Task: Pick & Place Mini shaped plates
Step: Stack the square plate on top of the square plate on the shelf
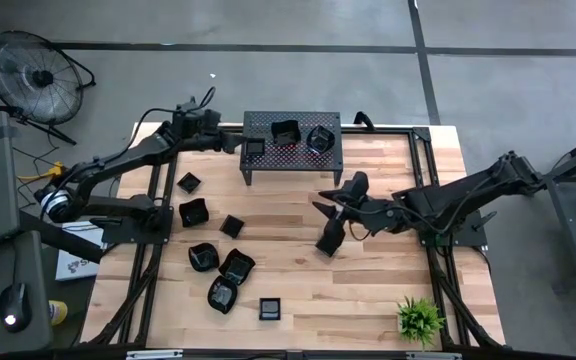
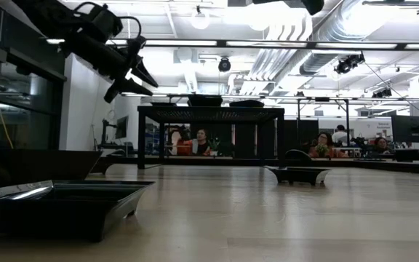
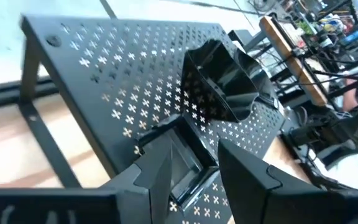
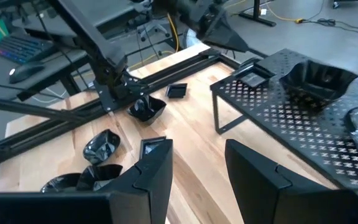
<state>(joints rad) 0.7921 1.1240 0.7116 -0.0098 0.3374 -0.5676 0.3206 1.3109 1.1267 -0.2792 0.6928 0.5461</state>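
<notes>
A black perforated stand [image 1: 268, 125] at the table's far side carries three mini shaped plates: a small square one [image 1: 255, 147] at its left end, a deep angular one [image 1: 286, 132] and a rounded one [image 1: 320, 138]. My left gripper [image 3: 194, 146] hovers open just above the square plate [image 3: 184, 163], its fingers to either side and touching nothing. Several more black plates [image 1: 222, 294] lie on the wooden table at the near left. My right gripper [image 1: 326, 222] hangs open and empty over the table's middle.
The stand's legs [image 4: 219, 112] rest on the table. A small green plant [image 1: 420, 318] sits at the near right corner. Bare wood lies between the loose plates and my right gripper. People sit in the room beyond the table [image 2: 195, 142].
</notes>
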